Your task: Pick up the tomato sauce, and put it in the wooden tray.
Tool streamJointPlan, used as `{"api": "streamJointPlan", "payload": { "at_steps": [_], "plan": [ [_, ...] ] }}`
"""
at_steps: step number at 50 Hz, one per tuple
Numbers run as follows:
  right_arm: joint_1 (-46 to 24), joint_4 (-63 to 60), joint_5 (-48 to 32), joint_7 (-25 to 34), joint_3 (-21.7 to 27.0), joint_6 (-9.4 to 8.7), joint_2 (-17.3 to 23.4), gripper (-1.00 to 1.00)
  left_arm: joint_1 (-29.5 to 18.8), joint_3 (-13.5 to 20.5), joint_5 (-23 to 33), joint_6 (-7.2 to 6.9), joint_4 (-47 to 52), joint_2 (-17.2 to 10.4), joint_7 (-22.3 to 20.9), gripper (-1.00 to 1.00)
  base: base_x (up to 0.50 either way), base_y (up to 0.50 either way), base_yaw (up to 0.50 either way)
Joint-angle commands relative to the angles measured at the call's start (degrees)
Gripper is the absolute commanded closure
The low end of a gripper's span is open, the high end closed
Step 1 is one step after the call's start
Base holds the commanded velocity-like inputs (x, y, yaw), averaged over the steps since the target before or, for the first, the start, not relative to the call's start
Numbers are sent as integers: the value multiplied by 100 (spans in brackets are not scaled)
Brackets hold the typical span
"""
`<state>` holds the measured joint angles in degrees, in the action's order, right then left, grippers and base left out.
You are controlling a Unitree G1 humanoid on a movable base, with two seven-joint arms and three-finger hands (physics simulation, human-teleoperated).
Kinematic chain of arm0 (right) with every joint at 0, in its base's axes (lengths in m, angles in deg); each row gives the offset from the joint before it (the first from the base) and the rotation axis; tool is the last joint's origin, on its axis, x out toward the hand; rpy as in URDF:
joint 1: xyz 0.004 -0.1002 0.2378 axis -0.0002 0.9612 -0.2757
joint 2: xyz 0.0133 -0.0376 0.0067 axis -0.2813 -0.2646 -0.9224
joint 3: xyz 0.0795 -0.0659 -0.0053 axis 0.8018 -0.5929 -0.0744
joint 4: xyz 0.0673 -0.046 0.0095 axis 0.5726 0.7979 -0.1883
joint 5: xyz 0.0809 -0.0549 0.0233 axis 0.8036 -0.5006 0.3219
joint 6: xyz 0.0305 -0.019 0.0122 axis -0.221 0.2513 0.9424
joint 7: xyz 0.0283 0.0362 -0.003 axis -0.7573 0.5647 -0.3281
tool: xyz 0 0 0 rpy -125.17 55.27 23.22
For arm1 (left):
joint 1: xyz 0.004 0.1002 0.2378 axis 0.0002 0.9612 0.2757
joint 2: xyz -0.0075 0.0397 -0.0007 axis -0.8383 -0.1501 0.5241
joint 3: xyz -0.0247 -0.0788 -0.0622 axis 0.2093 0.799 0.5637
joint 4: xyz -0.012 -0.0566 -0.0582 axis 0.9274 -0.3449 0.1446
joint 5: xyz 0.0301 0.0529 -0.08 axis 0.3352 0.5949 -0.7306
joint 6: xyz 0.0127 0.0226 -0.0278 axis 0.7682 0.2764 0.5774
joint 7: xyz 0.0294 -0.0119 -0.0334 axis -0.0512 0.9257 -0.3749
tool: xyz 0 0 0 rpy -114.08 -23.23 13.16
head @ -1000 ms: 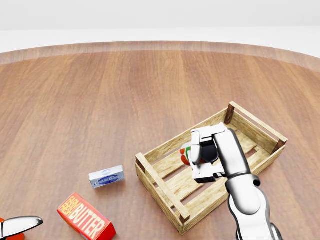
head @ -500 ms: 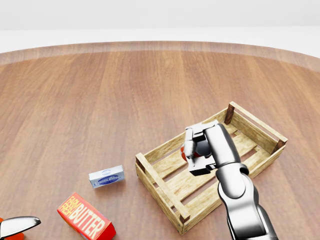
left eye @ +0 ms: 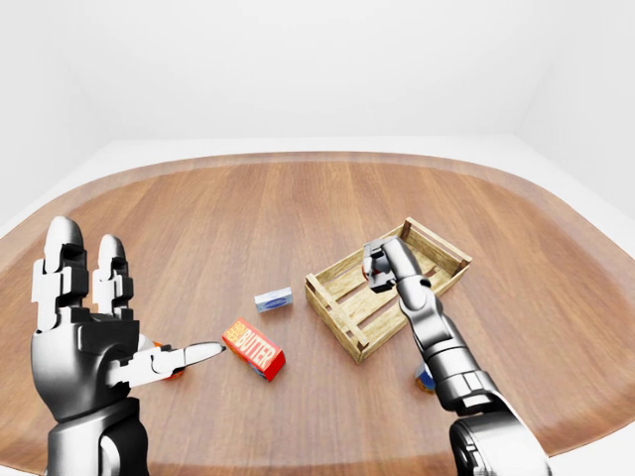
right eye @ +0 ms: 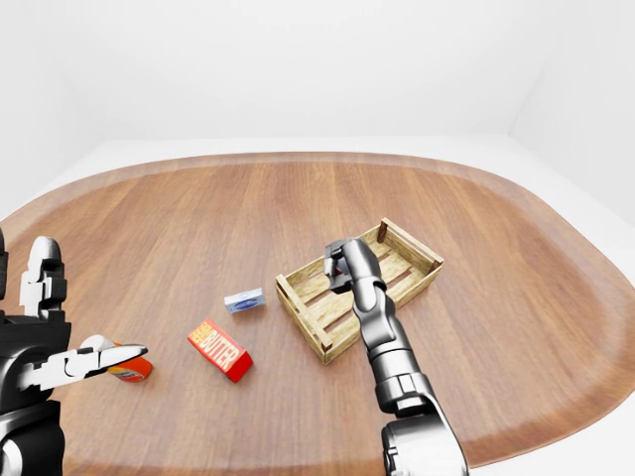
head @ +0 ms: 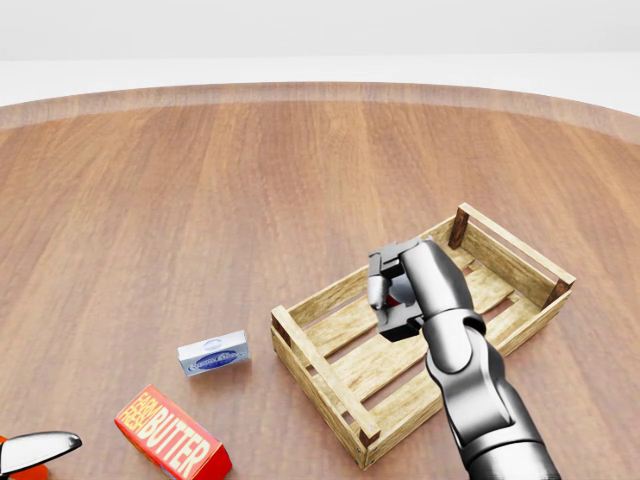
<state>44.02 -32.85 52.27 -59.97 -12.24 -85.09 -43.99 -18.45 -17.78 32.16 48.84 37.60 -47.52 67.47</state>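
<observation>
Only a sliver of red shows of the tomato sauce can [head: 400, 292], because my right hand [head: 393, 292] is shut round it. Hand and can hang over the middle slats of the wooden tray [head: 312, 357], higher than its walls. The tray is a slatted crate lying at an angle at the right of the head view. My left hand [left eye: 124, 297] is raised at the lower left of the left-eye view, open with fingers spread and holding nothing.
A red butter box [head: 172, 447] lies at the lower left, and a small blue and white box [head: 213, 353] lies left of the tray. An orange-red item [right eye: 131, 369] sits under my left thumb. Something small and blue [left eye: 424, 378] lies beside my right forearm.
My right hand has moved a little up and left over the tray and turned, so the can is now almost hidden behind the fingers. The other things have not moved.
</observation>
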Motion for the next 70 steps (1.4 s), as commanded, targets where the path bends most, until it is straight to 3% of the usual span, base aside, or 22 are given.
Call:
{"api": "streamJointPlan", "payload": {
  "at_steps": [1, 7, 27, 70],
  "plan": [
    [-506, 1118, -219, -446, 27, 197, 112, 100, -7, -4, 1, 0, -6, -5, 9, -100, 0, 0, 0],
    [-820, 1940, -201, -708, 26, 461, 185, 100, -9, 10, -8, 0, -4, -8, 5, -100, 0, 0, 0],
    [-1239, 2752, -428, -917, -72, 463, 185, 100, -5, 28, -20, 0, -9, -6, -3, -100, 0, 0, 0],
    [-1436, 3626, -642, -1074, -82, 463, 257, 100, -16, -5, 4, 0, -24, -12, 13, -100, 0, 0, 0]
  ]
}}
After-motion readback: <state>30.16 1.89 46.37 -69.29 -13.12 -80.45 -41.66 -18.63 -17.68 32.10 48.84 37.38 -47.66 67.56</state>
